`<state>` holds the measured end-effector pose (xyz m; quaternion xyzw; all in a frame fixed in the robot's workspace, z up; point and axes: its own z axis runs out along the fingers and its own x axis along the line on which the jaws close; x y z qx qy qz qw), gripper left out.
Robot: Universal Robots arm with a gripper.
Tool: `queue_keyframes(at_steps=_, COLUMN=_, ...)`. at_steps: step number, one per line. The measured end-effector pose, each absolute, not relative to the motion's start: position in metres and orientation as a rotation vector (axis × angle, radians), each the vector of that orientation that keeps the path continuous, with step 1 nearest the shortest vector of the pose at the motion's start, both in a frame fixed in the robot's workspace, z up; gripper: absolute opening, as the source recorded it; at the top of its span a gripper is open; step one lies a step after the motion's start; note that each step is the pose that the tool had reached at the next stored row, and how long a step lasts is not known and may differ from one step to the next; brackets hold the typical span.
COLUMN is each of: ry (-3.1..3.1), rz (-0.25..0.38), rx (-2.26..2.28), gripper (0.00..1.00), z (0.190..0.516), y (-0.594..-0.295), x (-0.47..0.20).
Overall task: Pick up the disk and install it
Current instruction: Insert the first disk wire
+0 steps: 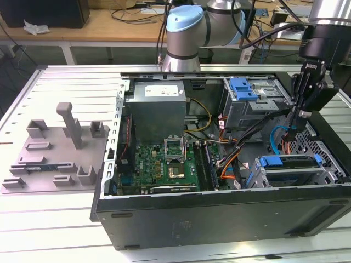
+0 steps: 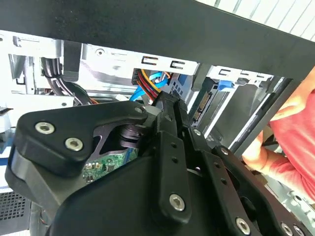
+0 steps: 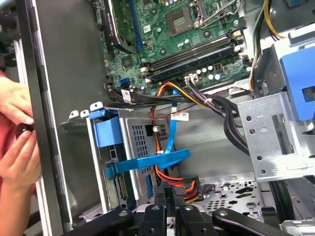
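Tool [image 1: 298, 118] hangs beside the disk [image 1: 293, 162], closed on a cable connector.

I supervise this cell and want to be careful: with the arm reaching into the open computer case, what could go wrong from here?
1. The black claw is closed on a connector in the bundle of orange, blue and black cables; it might snag or unplug them.
2. A person's hands are at the black metal case wall, close to the arm; a sideways move could perhaps pinch them.
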<state>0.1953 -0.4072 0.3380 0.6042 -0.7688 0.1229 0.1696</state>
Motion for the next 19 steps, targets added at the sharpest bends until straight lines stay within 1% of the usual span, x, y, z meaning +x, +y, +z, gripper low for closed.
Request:
queue_keyframes(at_steps=5, ry=-2.192, rz=0.341, rx=1.723, gripper=0.17, z=0.348, y=-0.419, x=0.195)
queue_keyframes(at_steps=10, ry=-2.198, rz=0.332, rx=1.730, gripper=0.17, z=0.349, y=-0.432, x=0.192)
queue_keyframes(at_steps=13, ry=-2.206, rz=0.316, rx=1.740, gripper=0.17, z=0.349, y=-0.443, x=0.190)
queue_keyframes(at_steps=15, ry=-2.220, rz=0.286, rx=1.759, gripper=0.17, z=0.349, y=-0.451, x=0.188)
queue_keyframes(at_steps=19, ry=-2.231, rz=0.260, rx=1.776, gripper=0.17, z=0.349, y=-0.456, x=0.187)
